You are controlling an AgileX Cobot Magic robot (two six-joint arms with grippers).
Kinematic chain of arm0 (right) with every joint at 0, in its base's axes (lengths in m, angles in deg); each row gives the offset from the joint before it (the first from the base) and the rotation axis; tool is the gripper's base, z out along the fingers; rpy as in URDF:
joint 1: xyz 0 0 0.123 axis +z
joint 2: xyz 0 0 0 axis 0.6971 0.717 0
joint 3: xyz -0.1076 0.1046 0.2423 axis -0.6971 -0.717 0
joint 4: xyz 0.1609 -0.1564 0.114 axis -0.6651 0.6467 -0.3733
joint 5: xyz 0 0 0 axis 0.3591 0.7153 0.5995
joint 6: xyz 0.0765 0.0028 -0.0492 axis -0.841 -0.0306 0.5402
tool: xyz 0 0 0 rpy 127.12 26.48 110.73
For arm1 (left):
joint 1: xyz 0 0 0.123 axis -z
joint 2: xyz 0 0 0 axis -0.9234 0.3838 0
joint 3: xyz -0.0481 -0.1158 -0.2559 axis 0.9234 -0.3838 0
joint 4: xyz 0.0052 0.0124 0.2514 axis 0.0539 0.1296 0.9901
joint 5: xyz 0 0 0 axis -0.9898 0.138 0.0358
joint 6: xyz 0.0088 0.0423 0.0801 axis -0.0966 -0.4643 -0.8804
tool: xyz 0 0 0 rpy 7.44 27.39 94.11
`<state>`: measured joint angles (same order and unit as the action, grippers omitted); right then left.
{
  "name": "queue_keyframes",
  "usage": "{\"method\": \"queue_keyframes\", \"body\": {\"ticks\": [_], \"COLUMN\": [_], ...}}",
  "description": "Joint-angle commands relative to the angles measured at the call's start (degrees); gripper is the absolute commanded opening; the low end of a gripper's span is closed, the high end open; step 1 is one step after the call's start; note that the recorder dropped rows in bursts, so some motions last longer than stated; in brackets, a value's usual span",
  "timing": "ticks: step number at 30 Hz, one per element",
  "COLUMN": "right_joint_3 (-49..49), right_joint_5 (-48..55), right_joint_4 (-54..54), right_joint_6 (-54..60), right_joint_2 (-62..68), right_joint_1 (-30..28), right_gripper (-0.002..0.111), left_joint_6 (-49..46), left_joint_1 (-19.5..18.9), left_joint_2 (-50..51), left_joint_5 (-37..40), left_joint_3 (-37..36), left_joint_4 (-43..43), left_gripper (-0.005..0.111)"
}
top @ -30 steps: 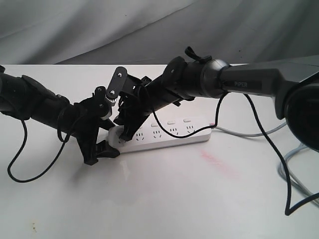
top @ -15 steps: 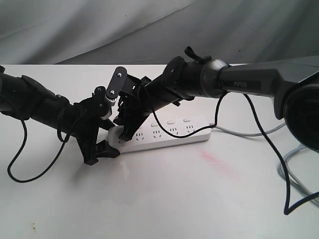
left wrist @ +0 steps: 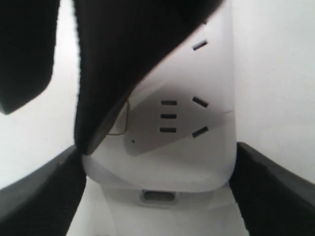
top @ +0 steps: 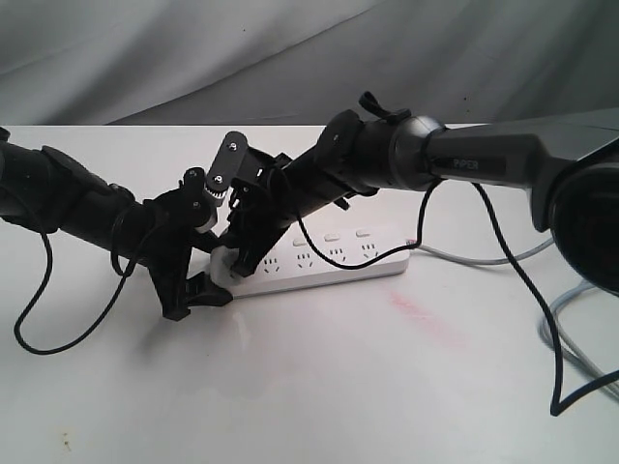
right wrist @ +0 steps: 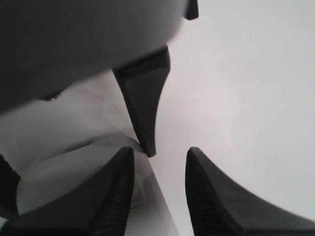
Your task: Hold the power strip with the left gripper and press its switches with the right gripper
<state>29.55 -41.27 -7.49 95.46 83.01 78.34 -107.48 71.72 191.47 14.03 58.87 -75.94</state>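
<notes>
I see the power strip (top: 329, 259) lying flat on the white counter (top: 319, 387), its grey cord (top: 455, 256) leaving the end farthest from both arms. My left pincer (left wrist: 158, 169) is clamped across the strip's other end, one black finger pressed against each long edge. My right pincer (right wrist: 158, 167) slants down over that same end, its two fingers a little apart with nothing between them and one tip lying over the endmost of the switches (top: 334, 237); whether it actually presses the rocker I cannot tell.
</notes>
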Motion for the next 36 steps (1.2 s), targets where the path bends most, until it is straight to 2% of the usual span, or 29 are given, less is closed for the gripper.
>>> {"method": "queue_keyframes", "body": {"ticks": [1, 36], "right_joint_3": [-0.2, -0.2], "right_joint_5": [2.1, 1.2], "right_joint_4": [1.2, -2.3], "right_joint_6": [1.1, 4.1], "right_joint_2": [0.0, -0.6], "right_joint_1": [0.1, -1.6], "right_gripper": [0.034, 0.034], "left_joint_6": [0.1, 0.1], "left_joint_1": [0.4, 0.4], "left_joint_2": [0.1, 0.1], "left_joint_5": [-0.1, -0.1], "left_joint_3": [0.2, 0.2], "left_joint_4": [0.4, 0.4], "left_gripper": [0.065, 0.065]}}
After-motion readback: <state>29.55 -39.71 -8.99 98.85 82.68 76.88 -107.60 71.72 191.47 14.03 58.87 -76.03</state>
